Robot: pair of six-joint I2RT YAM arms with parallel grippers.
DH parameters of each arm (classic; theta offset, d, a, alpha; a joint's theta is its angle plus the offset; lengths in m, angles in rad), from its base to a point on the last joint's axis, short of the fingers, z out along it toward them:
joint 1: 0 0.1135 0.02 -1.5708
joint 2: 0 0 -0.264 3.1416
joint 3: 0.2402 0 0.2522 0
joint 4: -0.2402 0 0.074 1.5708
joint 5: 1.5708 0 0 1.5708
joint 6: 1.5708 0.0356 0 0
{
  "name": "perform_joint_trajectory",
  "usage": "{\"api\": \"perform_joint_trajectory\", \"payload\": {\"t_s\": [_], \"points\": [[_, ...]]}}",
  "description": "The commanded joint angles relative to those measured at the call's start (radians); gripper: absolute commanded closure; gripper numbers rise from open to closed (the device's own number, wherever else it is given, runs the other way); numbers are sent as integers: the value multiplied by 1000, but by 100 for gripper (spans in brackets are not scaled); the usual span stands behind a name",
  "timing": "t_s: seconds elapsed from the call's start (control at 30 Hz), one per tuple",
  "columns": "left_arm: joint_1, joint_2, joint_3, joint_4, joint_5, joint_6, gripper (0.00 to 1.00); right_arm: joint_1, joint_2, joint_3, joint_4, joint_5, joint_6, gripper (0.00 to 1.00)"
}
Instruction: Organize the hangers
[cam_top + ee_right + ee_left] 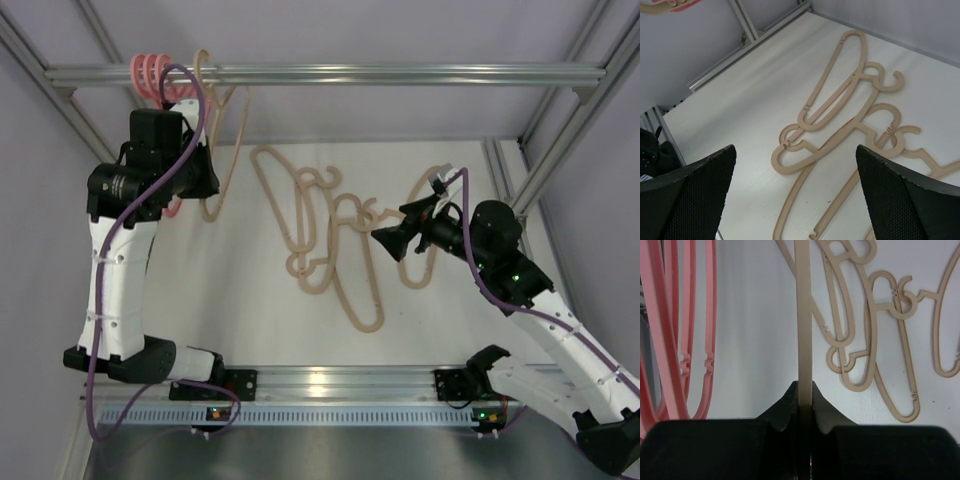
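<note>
Left tool (805, 390) is clenching a beige hanger (804, 315) beside pink hangers (711, 315) at far left, while right tool (795, 150) is hovering released above loose beige hangers (869, 340) on the bench (740, 110).

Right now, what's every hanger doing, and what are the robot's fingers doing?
Pink hangers: hanging on the bar.
Held tan hanger: pinched, hook up at the bar.
Loose tan hangers: lying tangled on the table.
Left fingers: shut on the held tan hanger.
Right fingers: open, empty, above the loose tan hangers.
</note>
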Motion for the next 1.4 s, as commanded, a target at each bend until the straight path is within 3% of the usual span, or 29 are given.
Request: {"api": "perform_joint_trajectory", "payload": {"t_s": [0.0,0.87,1.07,1.1,1.13,1.2,1.23,1.37], "points": [[25,23,14,3,3,-25,100,-2,-14,2,13,-17,12,0],[189,105,-55,26,92,-22,100,-2,9,-17,44,-46,33,1],[201,85,-74,34,17,-39,100,-3,29,-29,50,-37,32,1],[201,76,-72,38,14,-45,91,-2,35,-30,50,-35,32,1],[201,66,-72,45,13,-50,75,-2,47,-33,52,-25,35,1],[201,31,-71,60,6,-56,59,-2,70,-43,52,7,42,1],[201,19,-69,63,3,-59,42,-2,78,-44,52,21,47,1],[201,-61,-77,83,-23,-85,9,-2,132,-56,50,78,73,1]]}}
